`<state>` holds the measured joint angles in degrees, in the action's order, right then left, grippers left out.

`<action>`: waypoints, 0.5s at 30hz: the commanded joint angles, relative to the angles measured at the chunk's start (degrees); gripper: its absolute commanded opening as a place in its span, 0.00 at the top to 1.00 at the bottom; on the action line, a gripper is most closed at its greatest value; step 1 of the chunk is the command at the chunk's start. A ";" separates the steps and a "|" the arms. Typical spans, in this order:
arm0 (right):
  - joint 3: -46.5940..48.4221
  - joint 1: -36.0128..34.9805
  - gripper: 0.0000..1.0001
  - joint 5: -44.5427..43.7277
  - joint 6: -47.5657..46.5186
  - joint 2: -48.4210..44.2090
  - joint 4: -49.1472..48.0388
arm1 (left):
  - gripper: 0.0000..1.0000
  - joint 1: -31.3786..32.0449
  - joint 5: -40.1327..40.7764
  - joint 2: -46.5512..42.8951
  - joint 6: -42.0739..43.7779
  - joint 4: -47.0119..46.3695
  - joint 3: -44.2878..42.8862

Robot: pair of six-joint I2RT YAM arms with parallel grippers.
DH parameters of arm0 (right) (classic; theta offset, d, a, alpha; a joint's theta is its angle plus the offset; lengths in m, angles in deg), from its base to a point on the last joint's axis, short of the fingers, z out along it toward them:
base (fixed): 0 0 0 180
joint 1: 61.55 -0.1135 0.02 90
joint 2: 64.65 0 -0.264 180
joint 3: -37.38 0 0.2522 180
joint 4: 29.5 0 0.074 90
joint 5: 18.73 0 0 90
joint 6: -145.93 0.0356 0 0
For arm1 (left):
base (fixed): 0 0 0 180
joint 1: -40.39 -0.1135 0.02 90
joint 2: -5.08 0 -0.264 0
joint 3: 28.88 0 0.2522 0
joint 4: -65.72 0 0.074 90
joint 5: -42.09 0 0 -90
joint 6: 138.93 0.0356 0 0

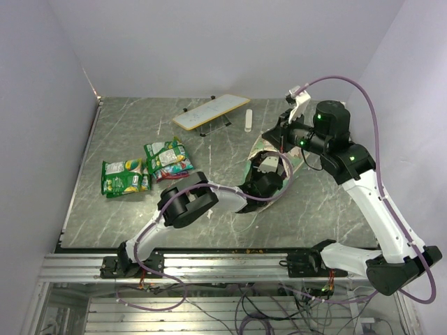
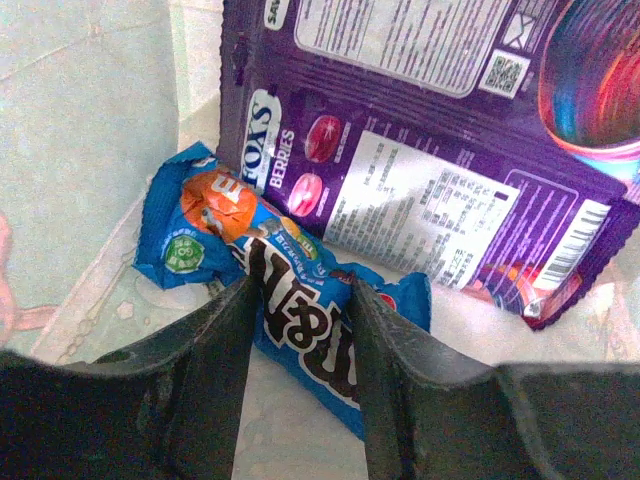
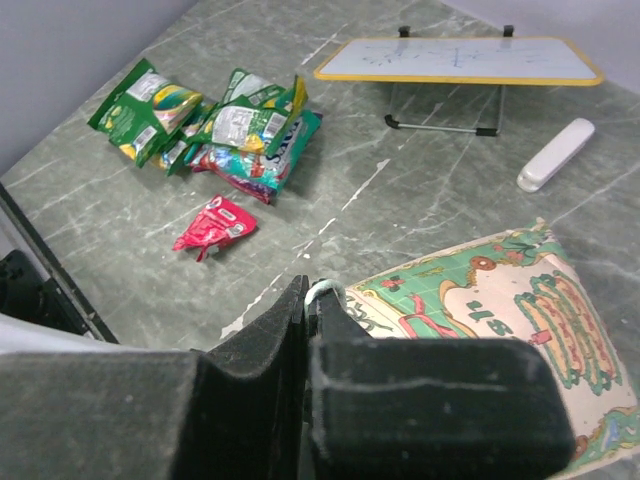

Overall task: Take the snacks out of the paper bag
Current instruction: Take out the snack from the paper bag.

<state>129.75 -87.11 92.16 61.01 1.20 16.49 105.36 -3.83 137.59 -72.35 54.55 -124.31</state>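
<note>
**A:** Counts?

**B:** One paper bag (image 3: 480, 300), right of the middle of the table (image 1: 314, 202). Two snacks inside it: one blue packet (image 2: 165, 225) and one purple packet (image 2: 420, 160), touching. Near the table's left edge there's a heap of green packets (image 3: 250, 120), maybe four, but they overlap so I'm not sure. One red packet (image 3: 213, 228) is just beside them.

**A:** Jaws?

**B:** My left gripper (image 2: 300, 290) is in the bag, about half open astride the blue packet. I can't tell if it pinches. My right gripper (image 3: 305, 300) is clamped tight on the bag's white cord handle (image 3: 322, 290).
</note>
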 commanded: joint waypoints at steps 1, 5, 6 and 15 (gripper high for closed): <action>-0.09 0.07 1.00 -3.20 -0.80 -0.62 -2.72 | 0.53 -0.17 -5.18 -1.21 -1.19 7.95 5.64; -1.84 0.16 1.00 -4.49 0.04 -1.49 -4.59 | 0.70 -0.19 -8.28 -5.82 -0.93 9.47 8.03; -2.24 0.16 1.00 -4.74 0.21 -1.65 -5.09 | 0.72 -0.19 -8.96 -7.49 -0.85 9.87 8.57; -5.52 0.17 1.00 -6.27 0.83 -2.46 -7.73 | 0.85 -0.28 -18.28 -17.82 -2.06 14.02 12.42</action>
<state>125.53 -87.11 87.33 61.49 -0.22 11.37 105.25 -16.16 124.13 -73.00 62.88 -113.40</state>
